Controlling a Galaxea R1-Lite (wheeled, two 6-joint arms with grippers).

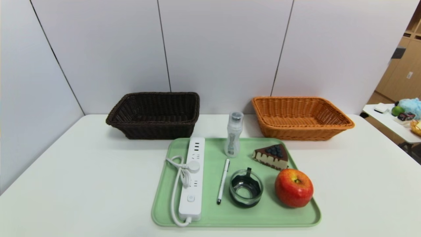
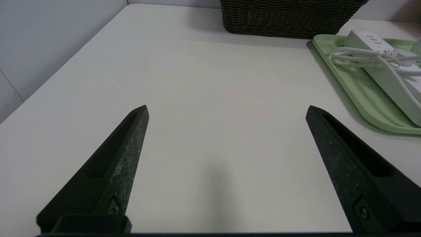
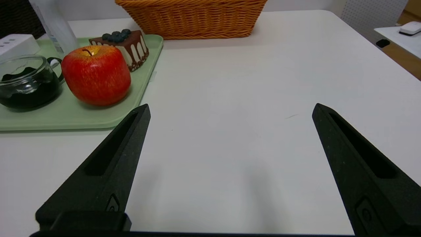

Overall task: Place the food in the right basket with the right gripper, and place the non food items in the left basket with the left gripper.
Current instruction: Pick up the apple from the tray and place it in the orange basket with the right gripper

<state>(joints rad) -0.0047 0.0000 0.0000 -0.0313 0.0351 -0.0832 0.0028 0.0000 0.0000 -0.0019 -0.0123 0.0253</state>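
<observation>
On a green tray (image 1: 164, 197) lie a red-yellow apple (image 1: 293, 188), a chocolate-drip cake wedge (image 1: 272, 156), a white power strip (image 1: 192, 177) with its cord, a slim white pen (image 1: 223, 181), a clear bottle (image 1: 234, 134) and a round glass dish (image 1: 246, 188). Behind the tray stand the dark brown left basket (image 1: 154, 113) and the orange-tan right basket (image 1: 301, 117). Neither arm shows in the head view. My left gripper (image 2: 227, 110) hangs open over bare table beside the tray's power-strip side (image 2: 388, 82). My right gripper (image 3: 231, 108) is open over bare table beside the apple (image 3: 96, 74).
The white table (image 1: 82, 184) is bounded by grey wall panels at the back and left. A second table (image 1: 391, 123) with small items stands off to the right. Bare tabletop lies on both sides of the tray.
</observation>
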